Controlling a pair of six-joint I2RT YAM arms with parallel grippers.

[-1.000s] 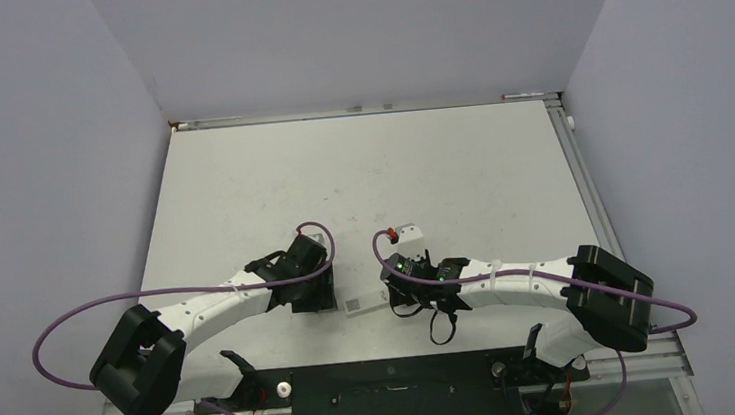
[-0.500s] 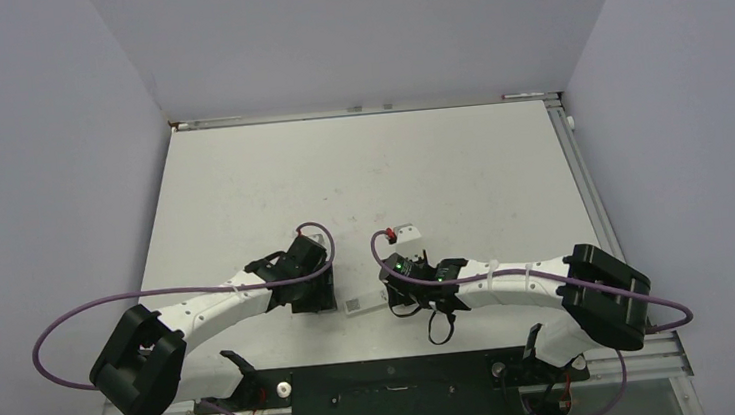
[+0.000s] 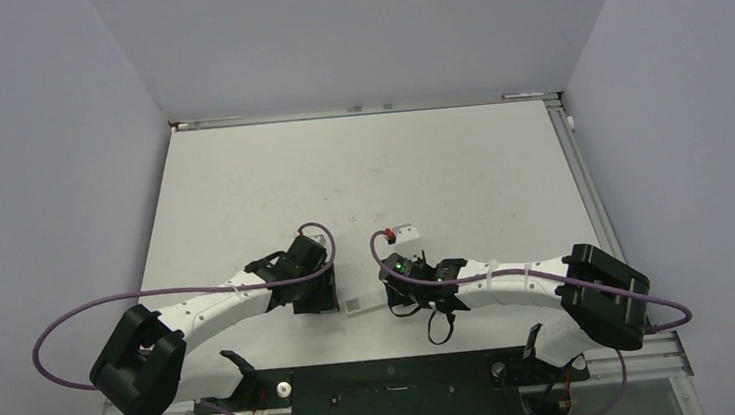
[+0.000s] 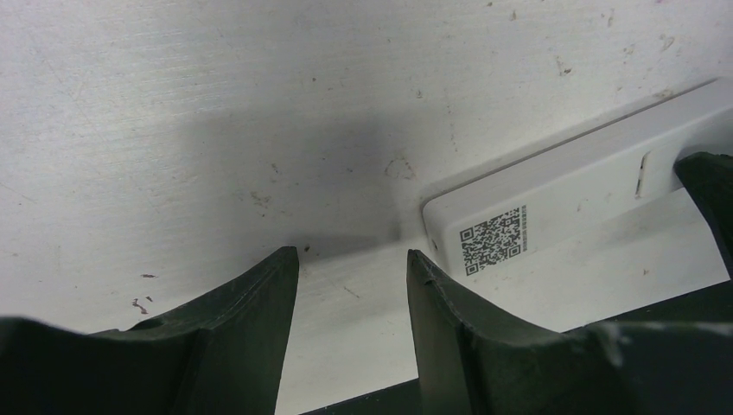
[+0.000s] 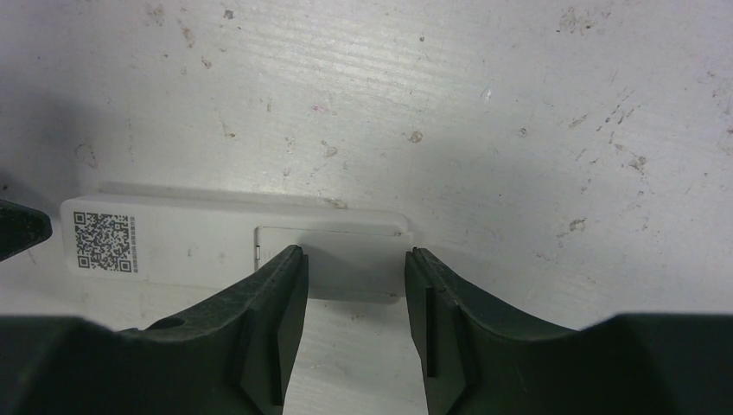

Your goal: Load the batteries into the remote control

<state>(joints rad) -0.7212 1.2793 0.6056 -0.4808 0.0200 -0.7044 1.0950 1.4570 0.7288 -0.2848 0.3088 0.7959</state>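
In the top external view, the remote control (image 3: 363, 304) is lying flat on the white worktop (image 3: 370, 167) near its front edge, between the two arms. The left tool (image 3: 317, 294) is sitting low just beside its left end and the right tool (image 3: 397, 291) is reaching in over its right end. In the left wrist view, the left tool (image 4: 350, 285) is holding its fingers (image 4: 251, 320) apart over bare worktop (image 4: 216, 104), gripping nothing. The end of the remote control (image 4: 570, 186) that carries a QR code label (image 4: 493, 240) is lying just beside the right-hand fingertip. In the right wrist view, the right tool (image 5: 354, 277) is also spreading its fingers (image 5: 259, 320) apart and clamping nothing. The remote control (image 5: 207, 242) is stretching crosswise in front of them, back side up. Its QR code label (image 5: 102, 241) is showing at the far left, and its flat rectangular cover panel (image 5: 333, 246) is lying in line with the gap between the fingertips.
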